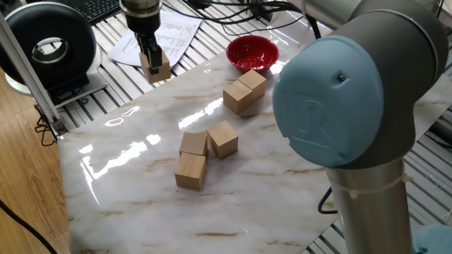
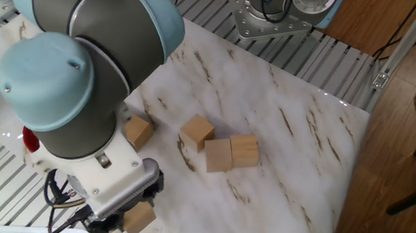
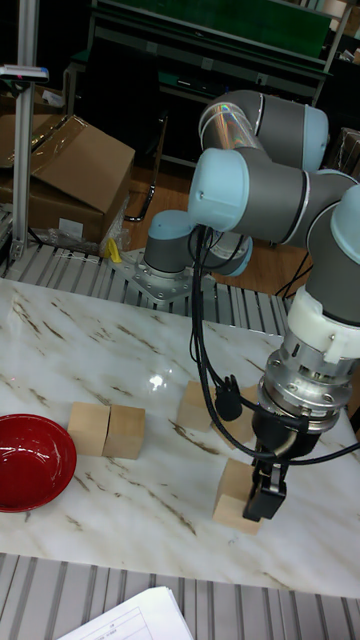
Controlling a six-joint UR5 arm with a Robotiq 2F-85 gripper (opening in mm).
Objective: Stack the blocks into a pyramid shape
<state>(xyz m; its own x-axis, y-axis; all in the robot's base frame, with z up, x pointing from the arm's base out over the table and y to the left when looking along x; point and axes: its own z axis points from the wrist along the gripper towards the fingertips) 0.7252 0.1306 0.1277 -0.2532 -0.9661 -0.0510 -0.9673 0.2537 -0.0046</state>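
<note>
You've got the gripper [image 1: 150, 58] with its jaws clamped on one block [image 1: 157, 68] at the worktop's [image 1: 127, 212] far edge — next, carry it to the three-block cluster [image 1: 203, 155] mid-worktop.

I am viewing a marble-patterned tabletop [image 1: 141, 204] lying on a slatted metal bench [image 2: 320, 52]. Wood flooring [image 1: 18, 169] is showing at frame left. Glare is streaking the marble. Cardboard boxes [image 3: 70, 170] are sitting upper left.

Block pair [image 1: 244, 91] beside bowl [image 1: 252, 52]; three clustered [image 1: 205, 155].
</note>
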